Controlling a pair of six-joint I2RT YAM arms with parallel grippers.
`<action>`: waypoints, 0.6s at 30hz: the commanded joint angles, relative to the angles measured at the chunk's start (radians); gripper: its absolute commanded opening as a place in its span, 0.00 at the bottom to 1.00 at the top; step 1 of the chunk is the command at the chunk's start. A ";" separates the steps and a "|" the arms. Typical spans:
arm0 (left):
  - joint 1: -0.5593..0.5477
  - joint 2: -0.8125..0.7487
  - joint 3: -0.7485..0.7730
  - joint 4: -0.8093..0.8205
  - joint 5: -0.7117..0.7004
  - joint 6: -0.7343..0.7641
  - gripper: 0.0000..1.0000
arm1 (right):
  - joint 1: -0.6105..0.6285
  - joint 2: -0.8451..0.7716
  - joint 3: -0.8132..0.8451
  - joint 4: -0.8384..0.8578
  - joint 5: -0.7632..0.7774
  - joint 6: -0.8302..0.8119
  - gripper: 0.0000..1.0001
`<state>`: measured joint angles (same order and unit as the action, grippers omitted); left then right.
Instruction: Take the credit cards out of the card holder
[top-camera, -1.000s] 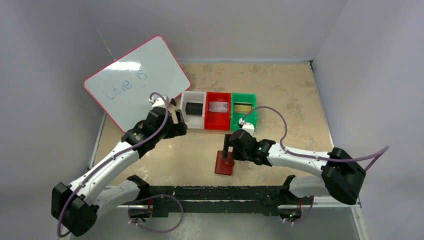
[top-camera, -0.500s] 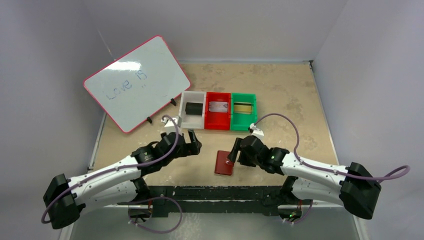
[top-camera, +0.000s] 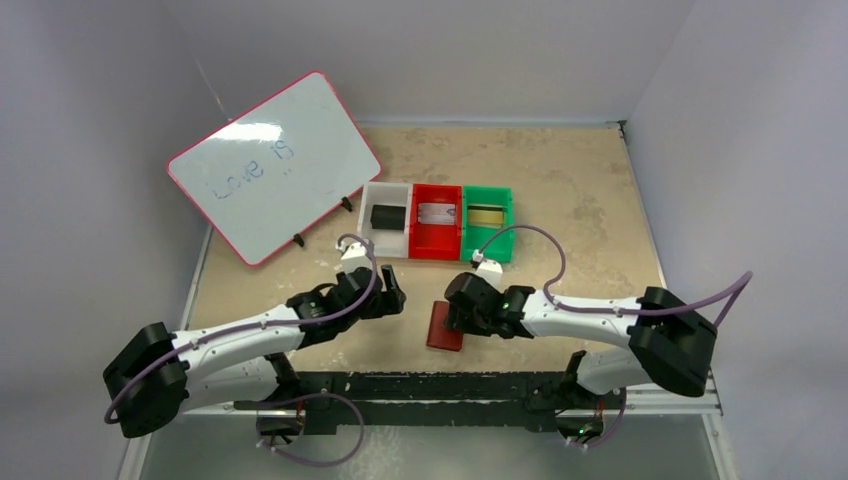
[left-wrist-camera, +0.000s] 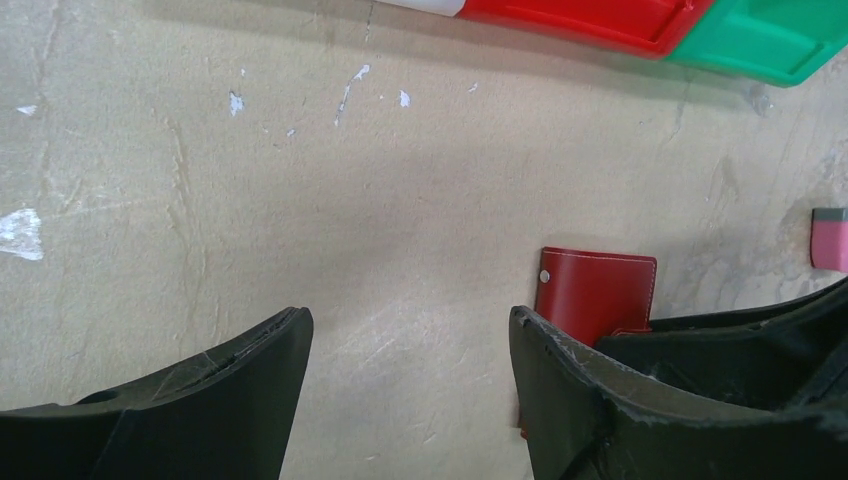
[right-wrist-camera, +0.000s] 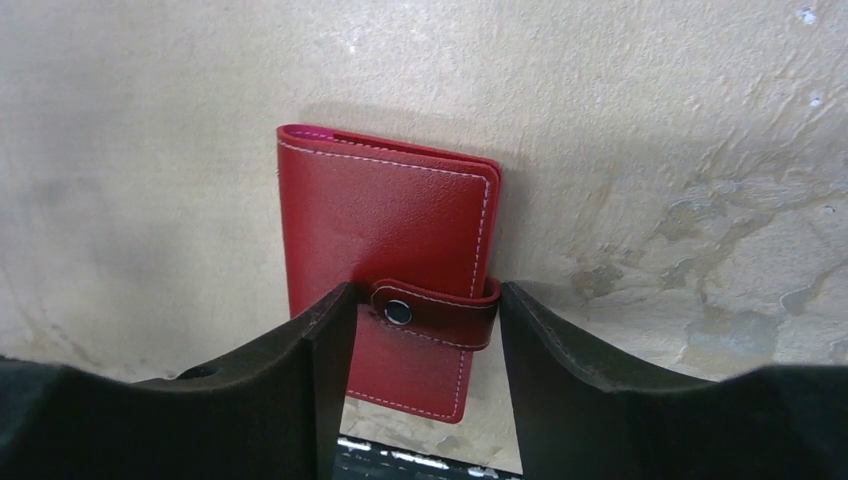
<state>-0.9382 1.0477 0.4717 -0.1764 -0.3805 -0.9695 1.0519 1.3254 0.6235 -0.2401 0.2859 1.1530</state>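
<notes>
Three cards already lie in the bins at the back of the worktop (top-camera: 560, 180): a black card (top-camera: 385, 215) in the white bin (top-camera: 372, 190), a silver card (top-camera: 436, 212) in the red bin (top-camera: 418, 245), and a gold card (top-camera: 486, 215) in the green bin (top-camera: 497, 248). The card holder (right-wrist-camera: 385, 240) lies flat and closed near the front edge, its snap tab (right-wrist-camera: 435, 315) fastened, so I cannot tell whether any cards remain inside.

The right claw (right-wrist-camera: 425, 300) stands partly open astride the tab end, one finger over the cover and the other just beside the opening edge. It has lifted nothing, and I cannot tell whether it touches the holder. The left claw (left-wrist-camera: 408, 325) is wide open and empty over bare worktop just to the holder's left.

The holder looks light and thin, with a smooth, fairly stiff cover, so it would probably slide under a push. Lying flat, it offers little edge to grip. The tab's free end seems the best hold, with the other claw pinning the cover. Any cards inside would be slick and thin.
</notes>
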 joint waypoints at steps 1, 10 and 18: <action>-0.003 0.001 0.043 0.081 0.023 -0.006 0.71 | 0.007 0.035 0.060 -0.091 0.089 0.063 0.54; -0.005 0.021 0.066 0.070 0.087 0.040 0.70 | 0.010 -0.017 0.016 -0.062 0.077 0.084 0.28; -0.054 0.107 0.127 0.095 0.141 0.090 0.69 | 0.001 -0.107 -0.069 0.086 -0.003 0.056 0.27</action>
<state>-0.9588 1.1172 0.5301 -0.1352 -0.2749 -0.9234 1.0584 1.2675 0.5884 -0.2352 0.3084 1.2121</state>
